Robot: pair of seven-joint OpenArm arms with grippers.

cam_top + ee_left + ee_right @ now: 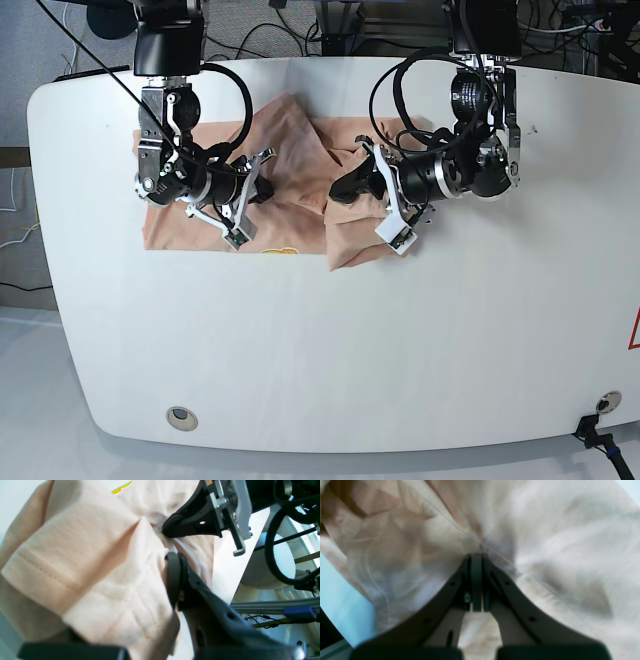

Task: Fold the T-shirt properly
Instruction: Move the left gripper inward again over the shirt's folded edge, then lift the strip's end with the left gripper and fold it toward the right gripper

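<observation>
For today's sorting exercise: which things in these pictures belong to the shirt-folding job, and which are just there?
Belongs to the job:
- T-shirt, peach, bunched on the table
- left gripper, pinching the shirt's fabric
- right gripper, shut on the fabric

Just there:
- white table
- black cables behind the table

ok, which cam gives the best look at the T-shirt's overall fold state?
Base view: the whole T-shirt shows, bunched between both grippers on the table. Left wrist view shows only a hemmed fold near the yellow print; right wrist view is blurred fabric close-up.
</observation>
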